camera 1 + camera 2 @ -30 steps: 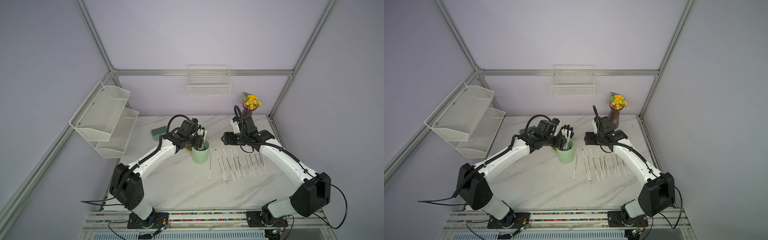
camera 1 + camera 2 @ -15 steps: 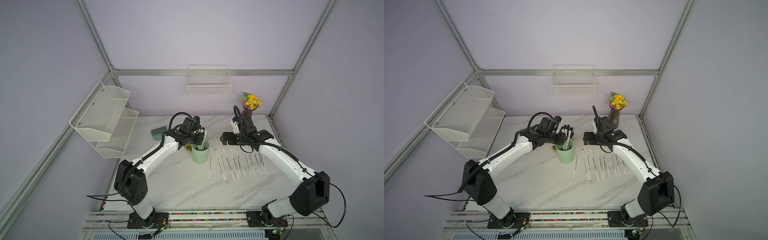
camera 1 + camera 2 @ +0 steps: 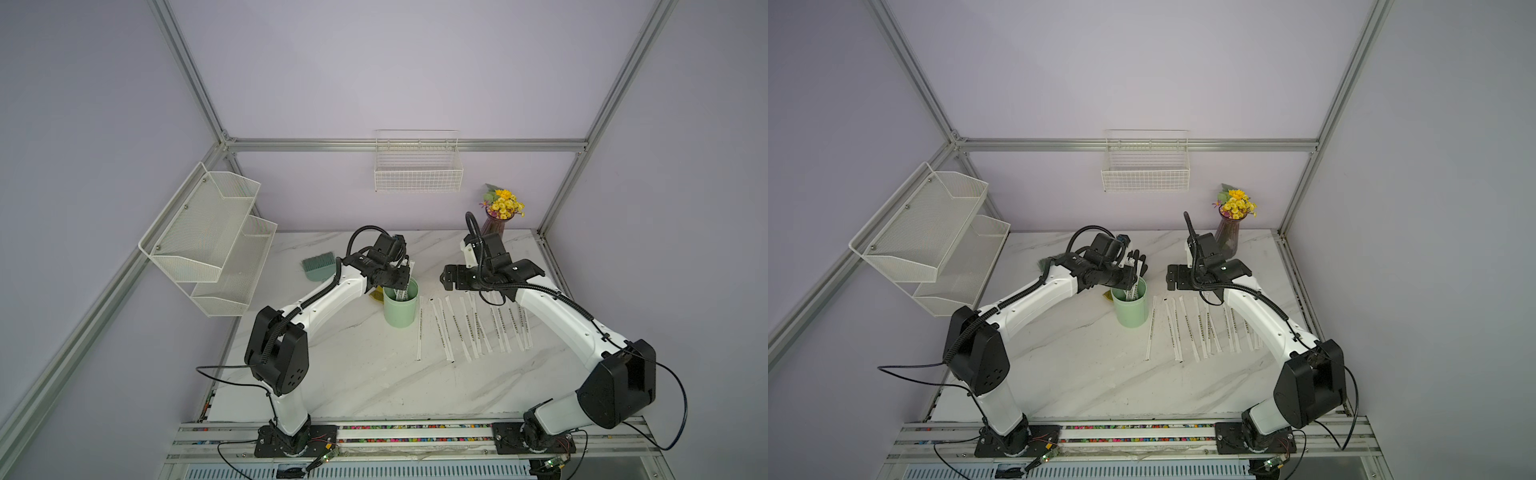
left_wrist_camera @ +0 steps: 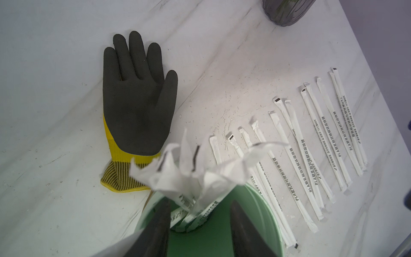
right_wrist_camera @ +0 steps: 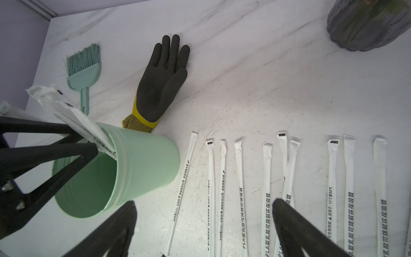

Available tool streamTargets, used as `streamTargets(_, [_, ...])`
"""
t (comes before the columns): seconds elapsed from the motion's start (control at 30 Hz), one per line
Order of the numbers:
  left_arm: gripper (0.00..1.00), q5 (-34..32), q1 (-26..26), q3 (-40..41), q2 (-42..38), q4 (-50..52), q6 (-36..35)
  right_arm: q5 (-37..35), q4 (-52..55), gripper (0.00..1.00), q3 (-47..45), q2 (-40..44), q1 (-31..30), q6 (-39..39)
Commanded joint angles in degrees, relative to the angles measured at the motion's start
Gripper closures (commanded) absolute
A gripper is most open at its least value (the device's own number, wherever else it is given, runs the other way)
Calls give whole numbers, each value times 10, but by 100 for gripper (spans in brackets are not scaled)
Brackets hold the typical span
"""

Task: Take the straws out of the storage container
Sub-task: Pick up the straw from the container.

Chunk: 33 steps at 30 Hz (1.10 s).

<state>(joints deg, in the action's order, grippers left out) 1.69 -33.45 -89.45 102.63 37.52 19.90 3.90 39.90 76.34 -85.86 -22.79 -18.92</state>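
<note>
The storage container [image 3: 400,309] [image 3: 1131,309], a mint-green cup [image 5: 144,164], stands upright mid-table. A few straws [image 4: 189,175] [image 5: 73,118] lean inside it, their crumpled wrapper ends above the rim. My left gripper [image 4: 199,202] [image 3: 399,282] reaches down into the cup's mouth. Its jaws are apart, with these straws between them, close to one finger [image 4: 160,222]. Several more straws [image 3: 473,328] [image 3: 1204,328] [image 5: 266,178] lie side by side on the table to the right of the cup. Above their far ends my right gripper [image 5: 203,203] [image 3: 449,278] hangs wide open and holds nothing.
A black and yellow glove [image 4: 138,100] [image 5: 162,84] lies flat just behind the cup. A green hand brush [image 5: 83,71] [image 3: 318,266] lies behind and to its left. A dark vase of yellow flowers [image 3: 496,220] stands back right. A mesh rack [image 3: 208,237] and a wire basket [image 3: 417,174] hang on the walls.
My left gripper has shifted a little to the right at the cup's mouth and its jaws have narrowed around the straws. The right arm has barely moved.
</note>
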Motion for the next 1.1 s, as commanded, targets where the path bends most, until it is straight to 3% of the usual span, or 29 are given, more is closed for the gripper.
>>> streamTargets(0.0, [60,7,-1,-27,-1,4,-6,-8,-1,3,14,-5,-3,-2])
streamTargets(0.3, [73,5,-2,-28,-1,9,-6,-10,-1,3,18,-11,-3,0])
streamTargets(0.77, [74,5,-10,-28,-3,18,-6,-10,-1,3,18,-15,-3,1])
streamTargets(1.07, [82,3,-11,-34,5,19,-7,-11,0,3,18,-14,-2,0])
